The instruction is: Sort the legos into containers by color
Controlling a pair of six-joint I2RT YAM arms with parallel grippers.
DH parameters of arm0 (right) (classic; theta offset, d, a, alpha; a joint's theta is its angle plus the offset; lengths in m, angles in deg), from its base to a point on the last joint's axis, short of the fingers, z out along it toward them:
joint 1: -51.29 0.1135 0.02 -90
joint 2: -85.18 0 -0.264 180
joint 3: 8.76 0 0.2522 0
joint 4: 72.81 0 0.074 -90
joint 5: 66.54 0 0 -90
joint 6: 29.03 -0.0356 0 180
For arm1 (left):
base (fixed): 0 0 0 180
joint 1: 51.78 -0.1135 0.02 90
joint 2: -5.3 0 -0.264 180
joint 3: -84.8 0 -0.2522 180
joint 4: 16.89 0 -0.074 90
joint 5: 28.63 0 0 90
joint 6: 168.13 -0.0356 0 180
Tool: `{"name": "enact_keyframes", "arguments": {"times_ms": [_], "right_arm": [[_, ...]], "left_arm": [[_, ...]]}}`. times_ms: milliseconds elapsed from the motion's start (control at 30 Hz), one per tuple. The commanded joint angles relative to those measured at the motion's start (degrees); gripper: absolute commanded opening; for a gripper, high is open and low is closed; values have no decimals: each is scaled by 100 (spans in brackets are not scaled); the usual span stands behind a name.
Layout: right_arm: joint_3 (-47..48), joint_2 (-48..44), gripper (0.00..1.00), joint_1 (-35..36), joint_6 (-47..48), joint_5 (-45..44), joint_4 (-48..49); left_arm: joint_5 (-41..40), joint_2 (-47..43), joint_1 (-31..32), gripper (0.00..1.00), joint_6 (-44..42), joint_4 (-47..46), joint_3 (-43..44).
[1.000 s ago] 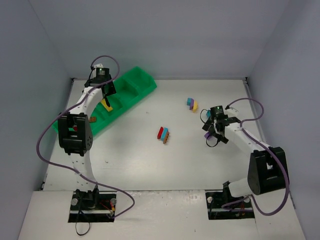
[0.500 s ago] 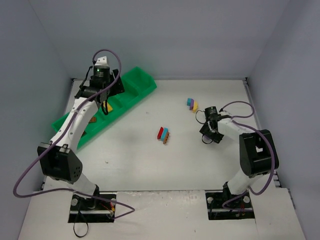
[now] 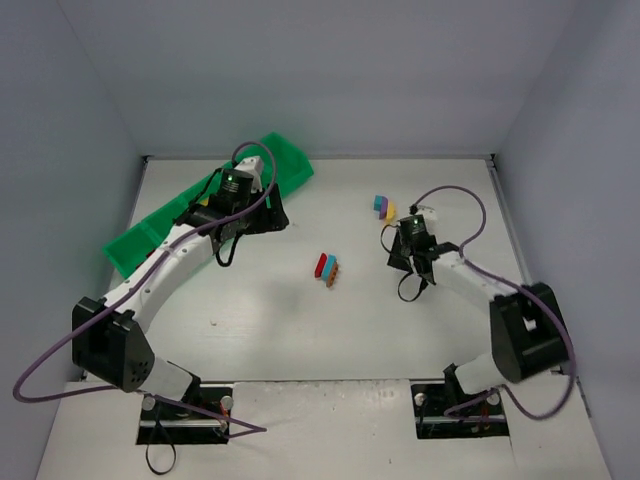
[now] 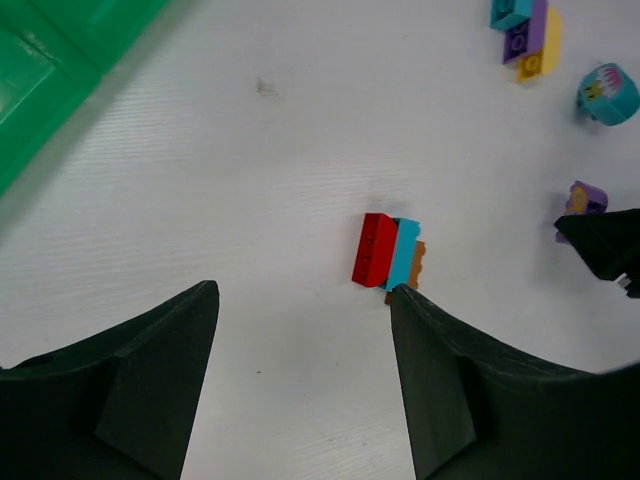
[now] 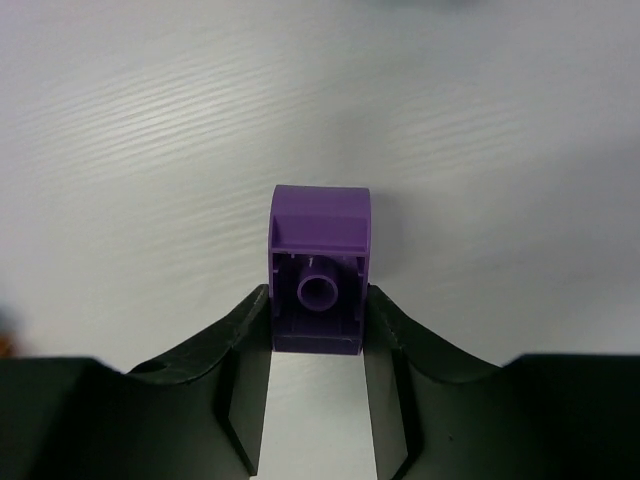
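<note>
The left claw [image 4: 302,296] is held spread wide above the white desk [image 3: 300,320], and nothing is seen between its fingers. In its wrist view, a red, teal and brown stack [image 4: 390,250] of legos lies flat on the desk just beyond the fingertips, apart from them. The green tray [image 3: 140,238] with its containers is seen at the far left of the desk, partly covered by the left arm in the overhead view; what lies inside cannot be told.

The right claw [image 5: 318,302] is pressed together on a purple lego [image 5: 320,262]. Both fingers are seen touching its sides, and its hollow underside with one round tube is turned toward the wrist camera. Whether this lego is raised off the desk cannot be told.

A teal, purple and yellow cluster [image 3: 384,208] of legos is set on the desk farther back, near the right claw. The stack is found near the middle of the desk, between the two arms.
</note>
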Motion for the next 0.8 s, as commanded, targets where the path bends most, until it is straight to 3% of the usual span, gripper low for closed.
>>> {"name": "enact_keyframes", "arguments": {"times_ms": [0,133,300,533,767], "right_arm": [[-206,-1366,0,464,1386,944,1448],[-253,-2282,0,729,2021,1964,1925],[205,-2389,0,861,2460,3045,1793],[531,-2345,1,922,2610,3688,1732],[645,-2257,2,1036,2698,3750,1696]], "left_arm": [[528,-350,79,64,298,-779,97],[1187,-228,220,64,456,-1122,185],[2066,-8,413,64,808,-1790,255],[2111,229,774,64,826,-2169,563],[2129,414,932,64,1063,-2494,748]]}}
